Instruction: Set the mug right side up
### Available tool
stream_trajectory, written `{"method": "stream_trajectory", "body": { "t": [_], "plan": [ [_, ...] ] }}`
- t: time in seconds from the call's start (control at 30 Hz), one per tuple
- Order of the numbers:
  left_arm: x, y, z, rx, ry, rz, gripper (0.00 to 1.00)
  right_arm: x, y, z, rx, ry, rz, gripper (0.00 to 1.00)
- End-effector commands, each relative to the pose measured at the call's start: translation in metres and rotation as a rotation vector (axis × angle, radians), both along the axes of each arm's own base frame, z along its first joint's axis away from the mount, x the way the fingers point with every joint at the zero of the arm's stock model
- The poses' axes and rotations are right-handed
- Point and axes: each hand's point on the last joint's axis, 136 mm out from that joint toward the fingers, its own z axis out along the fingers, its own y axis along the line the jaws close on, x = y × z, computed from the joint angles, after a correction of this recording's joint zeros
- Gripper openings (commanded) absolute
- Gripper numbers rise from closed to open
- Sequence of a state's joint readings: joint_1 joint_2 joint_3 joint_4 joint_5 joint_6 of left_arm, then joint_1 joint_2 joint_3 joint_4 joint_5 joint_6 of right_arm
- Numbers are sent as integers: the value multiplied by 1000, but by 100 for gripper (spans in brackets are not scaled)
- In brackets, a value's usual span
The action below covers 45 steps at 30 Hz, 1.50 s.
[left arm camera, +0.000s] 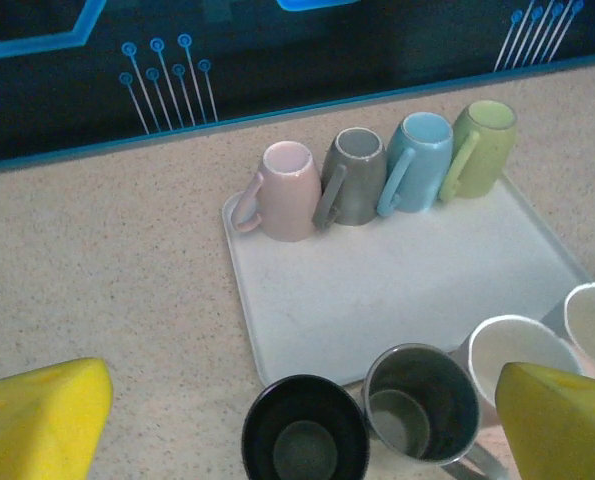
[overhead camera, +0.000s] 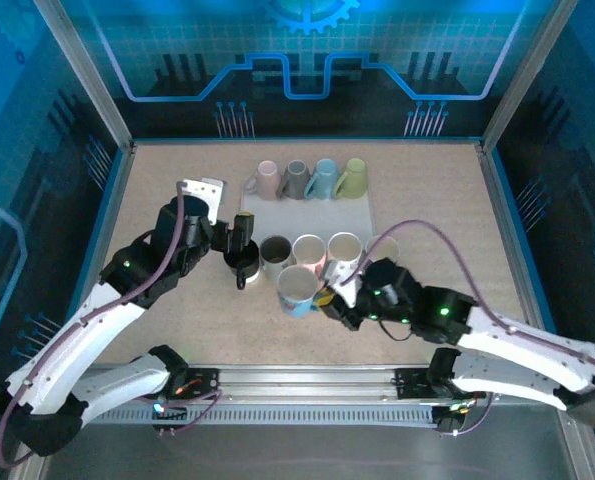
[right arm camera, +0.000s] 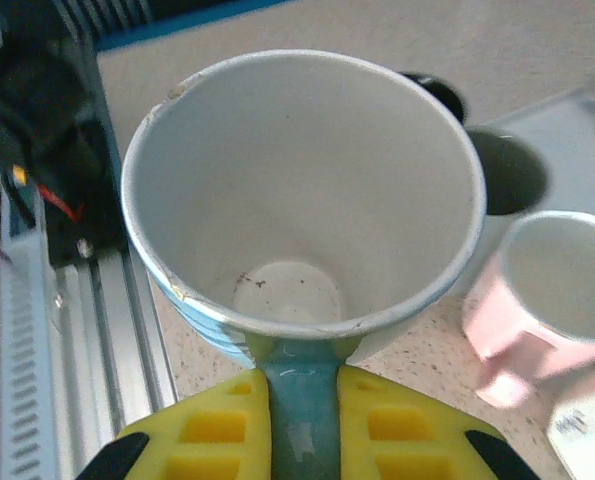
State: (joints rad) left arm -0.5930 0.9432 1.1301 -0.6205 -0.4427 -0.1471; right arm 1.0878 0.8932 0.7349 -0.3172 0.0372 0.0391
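While the top view places the pale blue ceramic mug [overhead camera: 297,290] mouth-up at six o'clock of the white rectangular tray [overhead camera: 317,215], the right wrist view alone shows its handle pinched between the yellow fingers [right arm camera: 212,435] of the right gripper [right arm camera: 302,425]. From the left wrist view, the left gripper [left arm camera: 297,430] stands spread wide and empty above a black mug [left arm camera: 304,435], with four pastel mugs [left arm camera: 355,180] at twelve o'clock.
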Motion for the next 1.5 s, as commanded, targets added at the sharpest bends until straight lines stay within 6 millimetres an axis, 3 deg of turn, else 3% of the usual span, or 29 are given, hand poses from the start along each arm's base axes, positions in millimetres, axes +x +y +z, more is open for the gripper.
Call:
{"method": "stream_trajectory", "body": {
  "t": [0.0,0.2,0.37,0.5,0.8,1.47],
  "plan": [
    [-4,10,17,-139,-68,79,99,16,38,24,133,-190,28,0],
    [-12,19,15,-186,-163,87,99,20,83,-5,183,-196,67,0],
    [-13,23,12,-225,-186,113,99,28,104,-26,193,-186,62,0],
    [-13,15,6,-263,-168,85,99,35,117,-41,181,-177,47,0],
    [-12,8,3,-274,-157,54,99,30,133,-65,143,-150,92,0],
    [-8,9,-5,-255,-130,84,99,20,150,-89,73,-81,179,1]
  ]
}}
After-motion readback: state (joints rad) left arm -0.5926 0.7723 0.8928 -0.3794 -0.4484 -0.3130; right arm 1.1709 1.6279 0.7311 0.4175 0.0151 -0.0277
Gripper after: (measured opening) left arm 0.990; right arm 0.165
